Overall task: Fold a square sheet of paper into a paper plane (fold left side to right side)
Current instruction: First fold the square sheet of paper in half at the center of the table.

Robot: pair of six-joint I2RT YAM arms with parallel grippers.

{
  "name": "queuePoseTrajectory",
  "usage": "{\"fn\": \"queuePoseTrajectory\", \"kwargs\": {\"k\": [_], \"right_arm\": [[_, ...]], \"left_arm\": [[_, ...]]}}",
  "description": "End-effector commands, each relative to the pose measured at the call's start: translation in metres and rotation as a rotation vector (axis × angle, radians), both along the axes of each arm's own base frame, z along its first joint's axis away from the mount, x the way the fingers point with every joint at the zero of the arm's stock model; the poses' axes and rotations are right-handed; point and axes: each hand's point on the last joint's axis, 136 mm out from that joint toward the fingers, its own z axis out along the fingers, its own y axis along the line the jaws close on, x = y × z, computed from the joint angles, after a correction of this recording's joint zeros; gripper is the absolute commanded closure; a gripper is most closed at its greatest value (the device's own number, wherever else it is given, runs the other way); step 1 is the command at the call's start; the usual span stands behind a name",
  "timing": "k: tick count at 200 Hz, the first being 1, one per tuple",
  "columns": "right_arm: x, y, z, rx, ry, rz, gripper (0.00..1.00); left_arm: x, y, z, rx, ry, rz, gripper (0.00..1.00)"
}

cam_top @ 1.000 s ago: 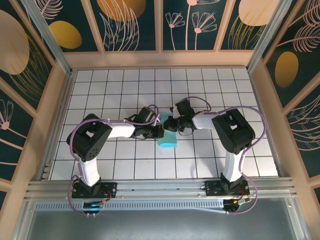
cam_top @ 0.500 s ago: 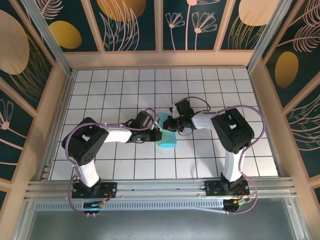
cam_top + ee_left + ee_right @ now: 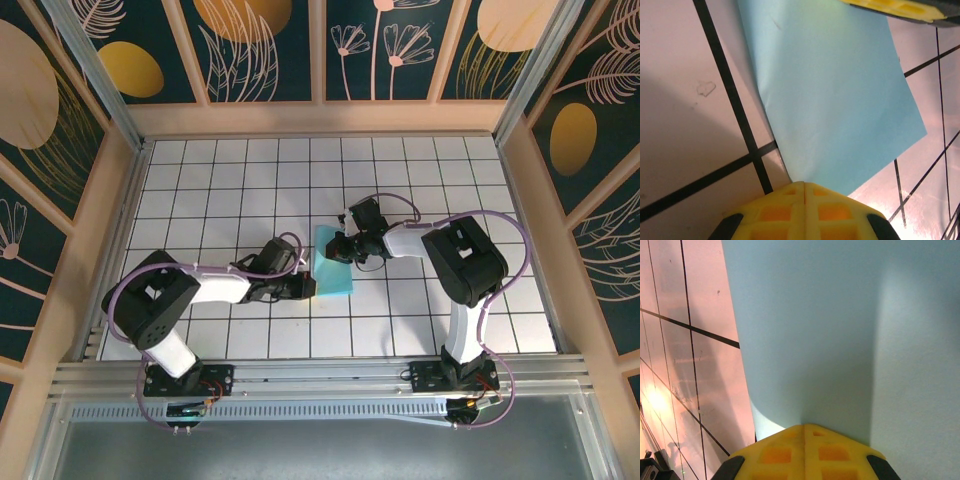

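At table [image 3: 200,180] centre, the paper [image 3: 333,272] lies doubled. The left end effector [image 3: 309,288], clenched, presses its 7 o'clock edge, and the right end effector [image 3: 341,248], clenched, pins 12 o'clock. Best slide flat along the crease, edges aligned.

Turquoise paper [image 3: 336,276] on tiled table [image 3: 200,190]

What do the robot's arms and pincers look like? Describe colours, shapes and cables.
The left arm and right arm have white links, bulky black joints and looping lilac cables. The left pincer and right pincer end in yellow fingertips moulded with square recesses.
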Motion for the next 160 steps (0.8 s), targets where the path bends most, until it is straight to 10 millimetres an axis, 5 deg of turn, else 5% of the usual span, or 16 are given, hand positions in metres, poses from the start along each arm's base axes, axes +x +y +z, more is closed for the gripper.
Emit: {"fn": "queuePoseTrajectory", "kwargs": {"k": [1,37,109,160], "right_arm": [[-0.008,-0.02,-0.037,-0.132,0.067,-0.039,1.0],[-0.009,-0.018,-0.035,-0.124,0.063,-0.029,1.0],[-0.01,-0.017,-0.032,-0.124,0.054,-0.019,1.0],[-0.012,-0.015,-0.034,-0.124,0.059,-0.015,1.0]], "left_arm": [[-0.034,0.016,-0.021,0.067,0.124,-0.021,1.0],[-0.029,0.014,-0.009,0.054,0.103,0.001,1.0],[0.02,-0.004,0.043,-0.011,-0.027,0.048,1.0],[0.023,-0.026,0.026,-0.055,0.011,-0.031,1.0]]}}
